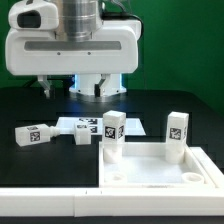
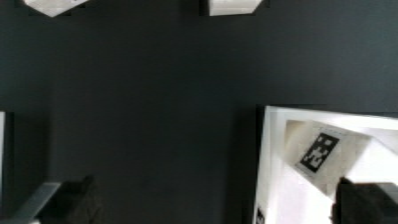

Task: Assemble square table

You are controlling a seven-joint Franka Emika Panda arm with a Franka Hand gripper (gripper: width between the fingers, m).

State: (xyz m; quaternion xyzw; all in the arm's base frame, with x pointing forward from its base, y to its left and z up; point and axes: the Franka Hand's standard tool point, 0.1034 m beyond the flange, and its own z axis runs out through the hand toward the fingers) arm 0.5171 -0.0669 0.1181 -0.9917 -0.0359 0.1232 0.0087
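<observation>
My gripper [image 1: 96, 88] hangs empty behind the square top [image 1: 160, 175], jaws wide apart, presumably ready to fetch a leg. I count four legs. An upright leg [image 1: 112, 130] and a second upright leg [image 1: 177, 130] stand in the top's far corners. A loose leg [image 1: 33, 135] and a second loose leg [image 1: 83, 138] lie beside it, toward the exterior view's left.

Reaches down from twelve o'clock of the exterior view as a grey arm [image 1: 78, 12], upright, ending in a broad white wrist housing [image 1: 70, 50]. Points the gripper [image 1: 97, 88] straight toward six o'clock, hanging in the air just under the housing. Holds the jaws spread wide. Appears in the wrist view as two dark fingers [image 2: 63, 200], far apart at opposite edges, both blurred.
</observation>
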